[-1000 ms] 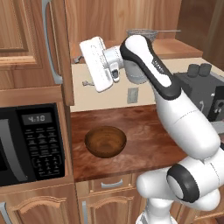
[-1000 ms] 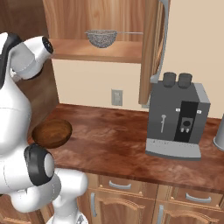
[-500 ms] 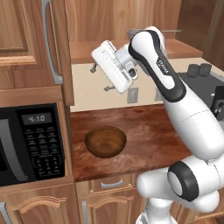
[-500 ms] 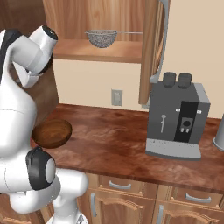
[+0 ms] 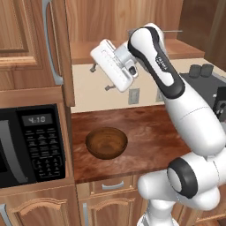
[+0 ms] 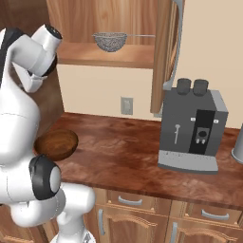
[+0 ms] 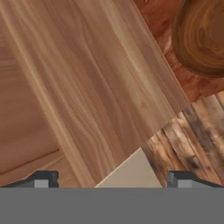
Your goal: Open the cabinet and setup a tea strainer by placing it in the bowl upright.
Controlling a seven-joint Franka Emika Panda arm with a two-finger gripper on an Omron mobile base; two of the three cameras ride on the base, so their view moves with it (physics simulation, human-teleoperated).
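The cabinet stands with both doors swung open; its right door shows beside the coffee machine. On the cabinet shelf sits the tea strainer, a grey mesh basket with its wire handle pointing right. The dark wooden bowl rests empty on the counter below, also seen as the bowl and bowl. My gripper hangs open below the shelf's front edge, above the bowl, facing the left door, nothing between its fingers. In the hand view the gripper looks at the door's wood.
A black microwave is built in left of the counter. A grey coffee machine stands on the counter at the right. A wall outlet sits behind the bowl. Base cabinets with drawers run below the counter edge.
The arm's wrist has risen and the hand has swung right toward the shelf. The jaws stay wide apart. Bowl and strainer have not moved.
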